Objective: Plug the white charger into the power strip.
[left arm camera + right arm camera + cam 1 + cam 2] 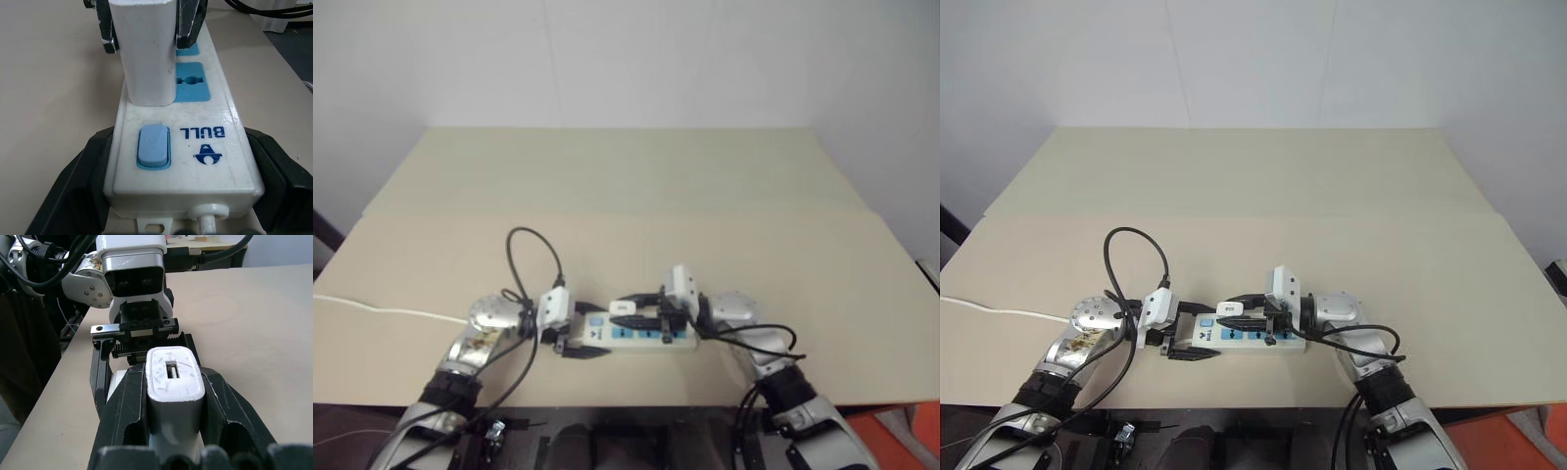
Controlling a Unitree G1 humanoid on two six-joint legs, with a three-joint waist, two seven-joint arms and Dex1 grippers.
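Clamping the white charger (146,54) upright on the power strip (215,147), the right end effector (1252,311) faces the left end effector (1193,338), whose fingers grip the strip's switch end on the counter (636,196).

Pale beige table (636,186) with a seam across it, plain white wall (626,59) behind, even light

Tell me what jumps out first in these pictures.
The white charger stands upright on the power strip, on the socket next to the blue switch, pinched by the right gripper. The left gripper clamps the strip's switch end, near the front edge of the tan table.
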